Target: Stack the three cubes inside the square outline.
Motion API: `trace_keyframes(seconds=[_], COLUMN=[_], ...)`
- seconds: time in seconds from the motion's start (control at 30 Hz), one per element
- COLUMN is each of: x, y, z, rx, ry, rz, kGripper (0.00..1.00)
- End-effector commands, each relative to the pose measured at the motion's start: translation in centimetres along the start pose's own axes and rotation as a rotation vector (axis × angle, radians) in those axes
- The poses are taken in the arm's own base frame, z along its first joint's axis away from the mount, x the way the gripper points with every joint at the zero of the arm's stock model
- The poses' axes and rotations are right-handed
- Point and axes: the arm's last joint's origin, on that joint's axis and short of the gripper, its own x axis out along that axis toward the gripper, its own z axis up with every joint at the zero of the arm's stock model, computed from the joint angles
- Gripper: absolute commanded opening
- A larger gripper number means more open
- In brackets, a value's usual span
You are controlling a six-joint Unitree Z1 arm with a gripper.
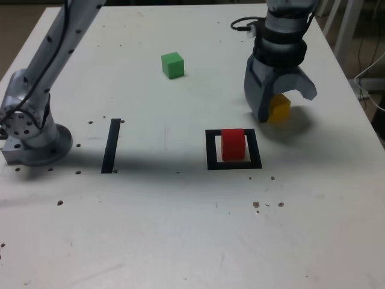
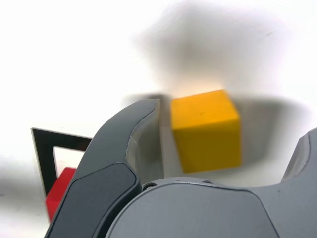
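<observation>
The yellow cube (image 1: 280,108) (image 2: 205,129) rests on the white table at the exterior view's right, just behind the square outline. My gripper (image 1: 283,107) (image 2: 230,121) hangs low over it, open, one finger on each side. In the wrist view a gap shows between the nearer finger (image 2: 124,144) and the cube. The red cube (image 1: 233,143) (image 2: 59,191) stands inside the square outline (image 1: 212,150) (image 2: 44,148). Far back, near the table's middle, the green cube (image 1: 172,65) sits alone.
A straight black strip (image 1: 111,146) lies on the table toward the exterior view's left. The arm's base (image 1: 30,132) is bolted at the left edge. A black cable (image 1: 240,25) runs behind the gripper. Small dark specks dot the tabletop.
</observation>
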Motion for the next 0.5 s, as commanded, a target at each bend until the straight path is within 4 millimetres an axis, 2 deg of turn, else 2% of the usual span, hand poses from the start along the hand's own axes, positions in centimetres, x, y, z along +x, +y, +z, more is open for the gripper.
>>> trace_keyframes(seconds=[0.0, 0.23, 0.47], x=[0.25, 0.36, 0.34], y=[0.10, 0.14, 0.38], z=[0.24, 0.02, -0.41], rx=[-0.004, -0.009, -0.029], ry=[-0.003, 0.019, 0.053], rz=[0.006, 0.001, -0.006], kGripper=[0.94, 0.86, 0.65])
